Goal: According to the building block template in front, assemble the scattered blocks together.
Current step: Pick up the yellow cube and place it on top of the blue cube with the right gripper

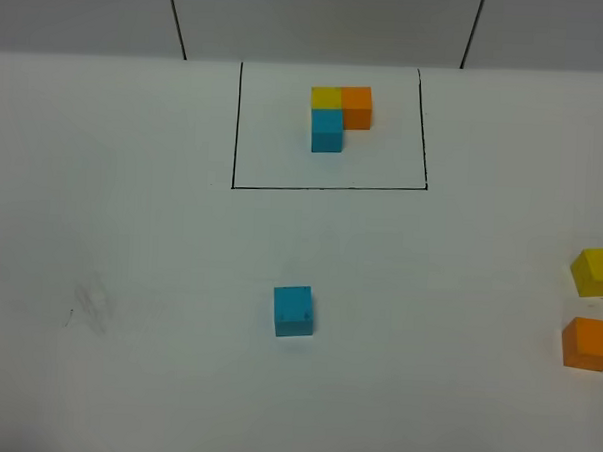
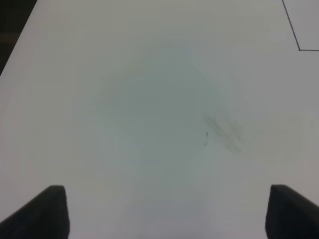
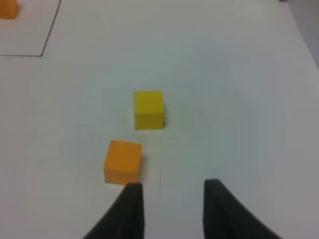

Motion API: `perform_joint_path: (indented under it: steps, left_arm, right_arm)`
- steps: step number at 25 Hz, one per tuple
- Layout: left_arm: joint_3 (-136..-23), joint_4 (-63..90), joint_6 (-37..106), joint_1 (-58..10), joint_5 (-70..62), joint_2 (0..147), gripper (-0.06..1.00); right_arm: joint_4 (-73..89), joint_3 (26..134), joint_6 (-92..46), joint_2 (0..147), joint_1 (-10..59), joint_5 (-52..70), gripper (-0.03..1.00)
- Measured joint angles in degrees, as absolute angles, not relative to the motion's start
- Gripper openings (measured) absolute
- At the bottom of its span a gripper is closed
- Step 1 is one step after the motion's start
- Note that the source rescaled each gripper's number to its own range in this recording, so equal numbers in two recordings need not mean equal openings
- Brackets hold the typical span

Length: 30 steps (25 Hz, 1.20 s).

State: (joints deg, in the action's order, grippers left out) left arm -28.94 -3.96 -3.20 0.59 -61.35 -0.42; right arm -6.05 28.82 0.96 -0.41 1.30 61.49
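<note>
A: What lies on the white desk (image 1: 125, 378)?

B: The black-outlined rectangle (image 1: 235, 123) frames the L-shaped template of 3 yellow, orange and blue cubes (image 1: 338, 116). A loose sky-blue cube (image 1: 293, 311) sits mid-desk; a yellow cube (image 3: 148, 109) and an orange cube (image 3: 122, 162) lie near each other at the right edge.

A: The pincers?

B: Left pincer (image 2: 164, 211) spread wide over bare desk; right pincer (image 3: 169, 209) narrow, empty, still short of the orange cube.

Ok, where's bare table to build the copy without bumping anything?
Bare table lies left of the loose blue cube, below the black frame, with only a faint smudge. It is tighter at the right edge, where the yellow cube and orange cube sit.
</note>
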Motion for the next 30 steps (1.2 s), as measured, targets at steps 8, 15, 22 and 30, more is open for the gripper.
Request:
perform_joint_path:
  steps: [8, 15, 22, 30]
  left_arm:
    - [-28.94, -3.96, -3.2, 0.59, -61.35, -0.42, 0.69]
    - [-28.94, -3.96, -3.2, 0.59, -61.35, -0.42, 0.69]
    - [-28.94, -3.96, -3.14, 0.59, -61.35, -0.42, 0.69]
    - [-28.94, -3.96, -3.14, 0.59, -61.3, -0.42, 0.69]
  right_arm:
    - [-6.05, 28.82, 0.96, -0.41, 1.3, 61.49, 0.0]
    - [-6.96, 28.82, 2.62, 0.24, 1.3, 61.49, 0.01]
    - [-10.26, 30.94, 5.82, 12.71, 1.3, 56.93, 0.26]
    - [-10.07, 38.43, 5.95, 42.99, 1.3, 49.05, 0.91]
